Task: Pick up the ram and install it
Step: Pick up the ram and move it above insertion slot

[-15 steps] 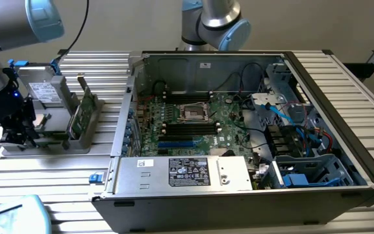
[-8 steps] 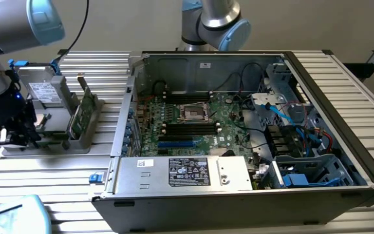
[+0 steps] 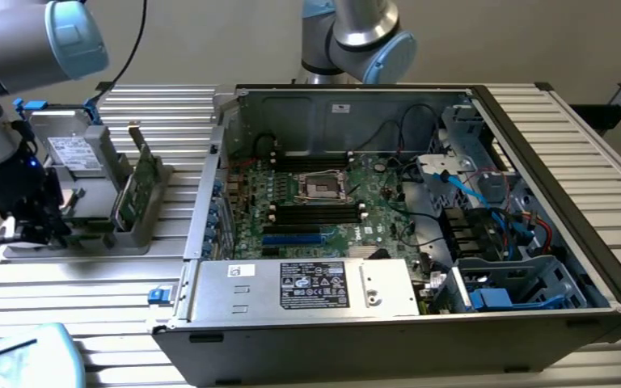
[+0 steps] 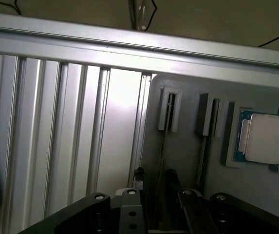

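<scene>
Exterior view: the arm (image 3: 9, 48) bends down over the tabletop (image 3: 73, 283). Its wrist points straight down, and the pincer (image 3: 36, 220) sits low at one end of a grey holder (image 3: 84, 236). Just beside the pincer, further along the holder, a taller green card (image 3: 127, 194) stands upright. Well apart from the pincer lies the open case (image 3: 419, 323). The dark slots (image 3: 316, 212) on its board (image 3: 381, 198) show no green stick, so I judge that installing has not begun.

Wrist view: the pincer (image 4: 155, 179) hangs over the holder (image 4: 183, 146) with its jaws parted. Its fingers (image 4: 172, 181) stand one on each side of a thin edge running along a groove. I take this edge for the ram (image 4: 162, 146), upright in the holder and seen edge-on. I cannot tell whether the fingers touch it; it is not lifted, so the pick-up looks unfinished. Beyond the pincer comes a second groove, then the processor (image 4: 270, 139) in its recess.
</scene>
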`<action>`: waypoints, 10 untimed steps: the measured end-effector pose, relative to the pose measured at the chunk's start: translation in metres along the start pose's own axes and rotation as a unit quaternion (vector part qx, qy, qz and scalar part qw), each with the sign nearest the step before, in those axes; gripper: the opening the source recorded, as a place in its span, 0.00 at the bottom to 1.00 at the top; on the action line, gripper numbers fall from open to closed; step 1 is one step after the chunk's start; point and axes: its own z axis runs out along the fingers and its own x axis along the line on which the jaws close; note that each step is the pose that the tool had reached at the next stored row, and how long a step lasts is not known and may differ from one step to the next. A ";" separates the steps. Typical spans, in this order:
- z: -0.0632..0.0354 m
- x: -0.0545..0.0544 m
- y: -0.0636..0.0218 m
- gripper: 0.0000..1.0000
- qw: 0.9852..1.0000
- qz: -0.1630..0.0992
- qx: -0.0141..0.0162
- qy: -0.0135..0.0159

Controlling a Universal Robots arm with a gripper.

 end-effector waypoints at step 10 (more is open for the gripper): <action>0.0033 0.000 0.0004 0.31 1.000 0.000 0.002 -0.002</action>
